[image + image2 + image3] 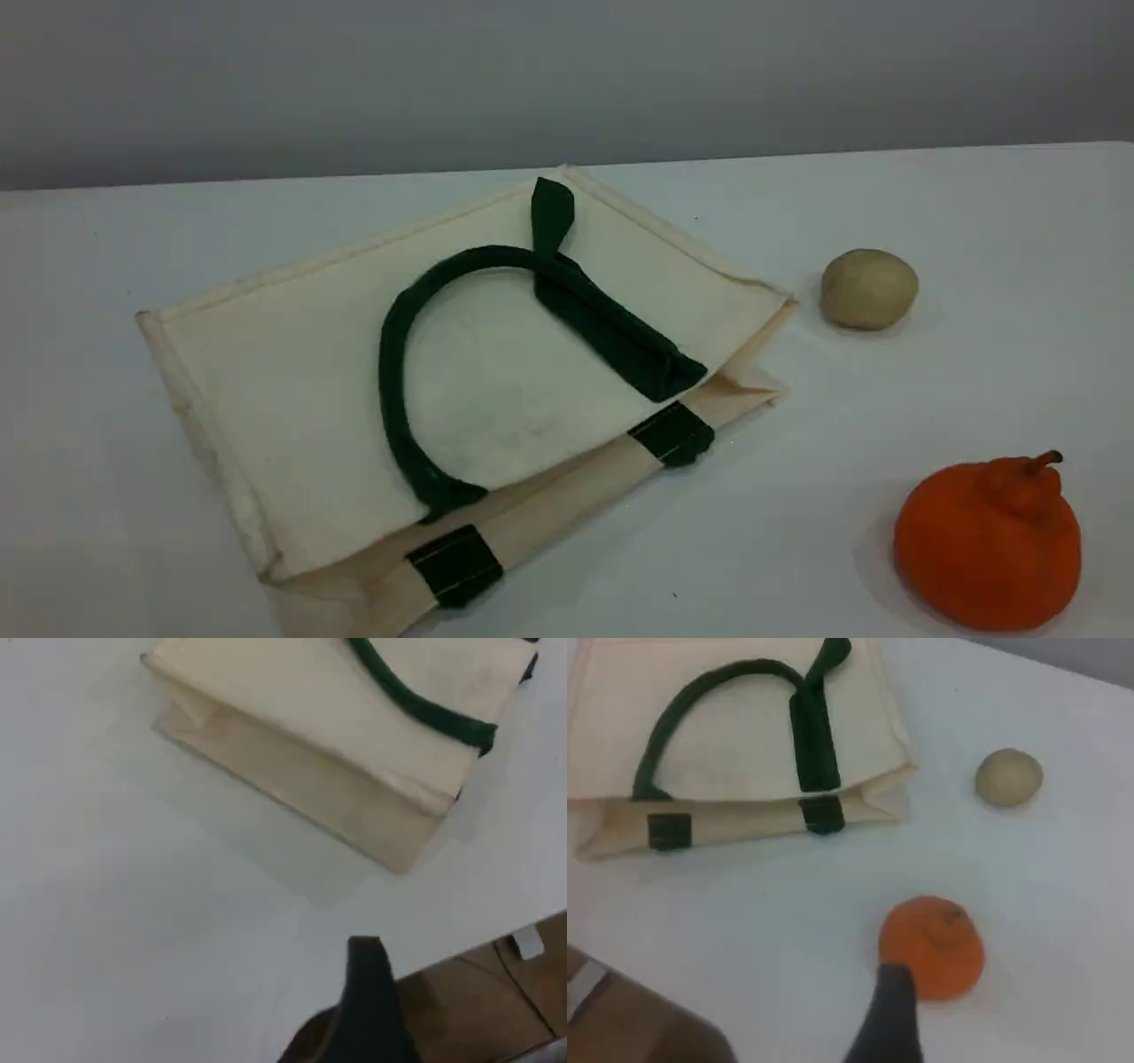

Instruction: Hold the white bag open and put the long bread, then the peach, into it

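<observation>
The white bag [292, 381] lies flat on the table with its mouth toward the near right, and one dark green strap handle [390, 354] curls across its top face. It also shows in the left wrist view [337, 718] and the right wrist view [735, 735]. The long bread and the peach are out of view. Neither arm shows in the scene view. My left gripper [365, 948] hangs above bare table near the bag's closed end, only one dark fingertip showing. My right gripper [893, 979] hovers beside the orange fruit, away from the bag. Both stand closed and hold nothing.
A tan-beige potato-like ball [868, 288] sits to the right of the bag. An orange stemmed fruit [988, 540] stands at the near right, also in the right wrist view [932, 943]. The table's edge [461, 970] runs close to my left gripper, brown floor beyond it.
</observation>
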Robot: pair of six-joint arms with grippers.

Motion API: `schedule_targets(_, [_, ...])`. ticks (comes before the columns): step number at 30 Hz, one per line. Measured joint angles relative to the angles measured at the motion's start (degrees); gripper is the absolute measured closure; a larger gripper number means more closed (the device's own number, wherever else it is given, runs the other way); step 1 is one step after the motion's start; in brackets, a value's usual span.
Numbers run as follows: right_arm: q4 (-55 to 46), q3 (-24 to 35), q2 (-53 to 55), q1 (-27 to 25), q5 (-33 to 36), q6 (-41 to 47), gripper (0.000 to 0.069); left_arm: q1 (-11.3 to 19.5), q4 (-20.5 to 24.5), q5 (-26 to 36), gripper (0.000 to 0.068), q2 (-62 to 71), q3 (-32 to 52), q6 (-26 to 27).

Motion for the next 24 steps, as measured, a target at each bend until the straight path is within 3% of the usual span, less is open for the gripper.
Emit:
schedule_targets(14, [0.22, 1.58, 0.0, 0.0, -1.04, 0.18, 0.0101, 0.0, 1.05, -2.52, 0.0199, 0.0, 0.0, -0.75])
schedule_targets(24, [0.22, 1.58, 0.0, 0.0, -0.98, 0.18, 0.0101, 0.0, 5.8, -4.36, 0.0199, 0.0, -0.05, -6.24])
